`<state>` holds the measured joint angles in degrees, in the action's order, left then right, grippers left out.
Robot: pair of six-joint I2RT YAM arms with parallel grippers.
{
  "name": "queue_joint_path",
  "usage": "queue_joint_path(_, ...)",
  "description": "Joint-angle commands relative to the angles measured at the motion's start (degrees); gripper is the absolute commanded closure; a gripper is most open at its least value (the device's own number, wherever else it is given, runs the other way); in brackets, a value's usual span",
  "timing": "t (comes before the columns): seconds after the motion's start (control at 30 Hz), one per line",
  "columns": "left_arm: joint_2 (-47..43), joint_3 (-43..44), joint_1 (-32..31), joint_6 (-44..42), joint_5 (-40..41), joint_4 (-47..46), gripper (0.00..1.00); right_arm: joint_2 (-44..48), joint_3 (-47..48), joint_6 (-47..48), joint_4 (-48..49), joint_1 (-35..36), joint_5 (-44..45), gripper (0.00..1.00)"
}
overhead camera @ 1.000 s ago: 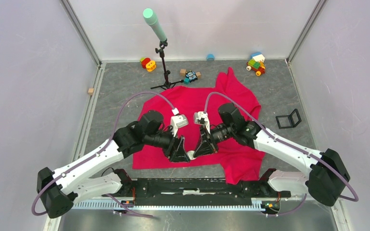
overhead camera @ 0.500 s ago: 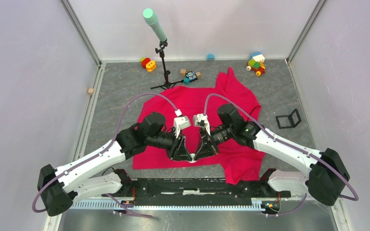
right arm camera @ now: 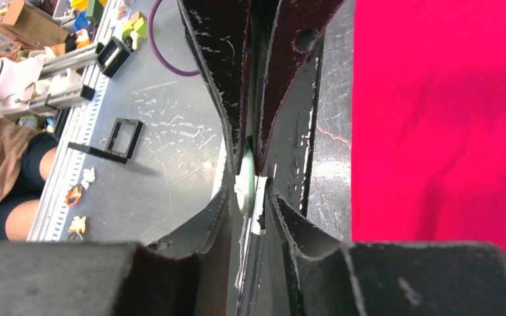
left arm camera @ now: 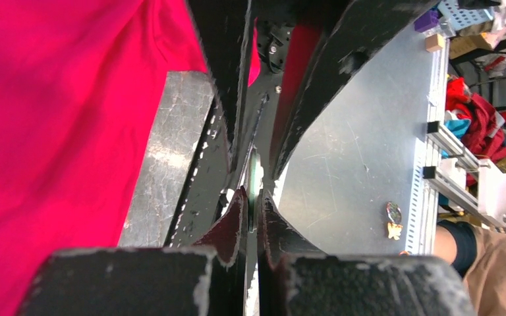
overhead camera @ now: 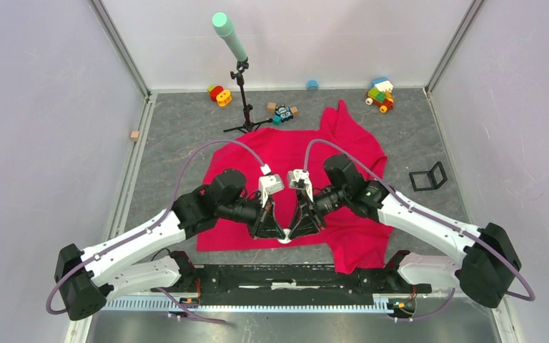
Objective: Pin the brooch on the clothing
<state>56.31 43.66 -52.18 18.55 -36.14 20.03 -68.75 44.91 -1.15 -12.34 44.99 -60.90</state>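
Brooch (left arm camera: 255, 172) stands edge-on at the near hem of the clothing (left arm camera: 53, 131), clamped tight in the left gripper (left arm camera: 252, 197), while the right gripper (right arm camera: 249, 192), tip to tip opposite, sits narrow around it, gripping or not, can't tell.

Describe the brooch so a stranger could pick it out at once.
Start at the big red T-shirt spread centrally. At its near edge the left tool and right tool meet tip to tip, and the brooch sits between those tips. It is the only small pale disc there; the toys lie far behind the shirt.
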Motion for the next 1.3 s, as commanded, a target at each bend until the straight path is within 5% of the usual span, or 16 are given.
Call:
queue_joint_path(0.0, -5.2, -1.1, -0.5, 2.0, 5.6, -0.1, 0.98, 5.0, 3.2, 0.7, 0.0, -0.6, 5.0, 0.58)
queue_joint_path(0.17, -15.7, -6.2, -0.5, 9.7, 16.2, -7.3, 0.98, 13.4, -0.9, -4.0, 4.3, -2.4, 12.0, 0.32)
queue_joint_path(0.37, -25.2, -17.4, -0.5, 22.8, 18.3, -27.5, 0.98, 21.0, -17.9, -31.6, 40.9, -2.5, 17.0, 0.23)
queue_joint_path(0.8, -24.9, -18.5, -0.5, 23.4, 14.9, -29.3, 0.98, 11.3, -26.2, -56.2, 75.0, 0.9, 19.5, 0.46)
queue_joint_path(1.27, -23.8, -18.0, -0.5, 23.0, 14.1, -29.6, 0.98, 7.5, -24.8, -55.7, 73.1, 2.8, 20.0, 0.67)
